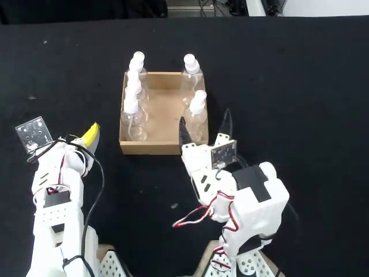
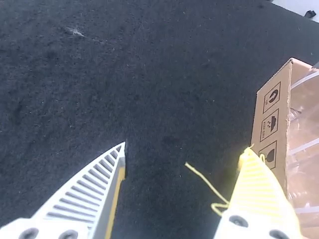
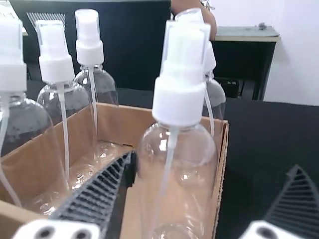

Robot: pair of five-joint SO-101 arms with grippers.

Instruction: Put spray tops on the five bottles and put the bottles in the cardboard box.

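The cardboard box (image 1: 162,112) stands mid-table with several clear bottles upright in it, each with a white spray top. Along its left wall stand three bottles (image 1: 132,109); one bottle (image 1: 191,68) is at the far right corner. The front-right bottle (image 1: 198,108) (image 3: 177,164) rises between the spread black fingers of my right gripper (image 1: 204,128) (image 3: 209,199), which is open and does not touch it. My left gripper (image 1: 91,135) (image 2: 185,149) is open over bare cloth, left of the box (image 2: 271,124).
Black cloth covers the table (image 1: 288,86), with free room on both sides of the box. A small tag board (image 1: 33,133) sits on the left arm. The right arm's body (image 1: 253,202) fills the near middle.
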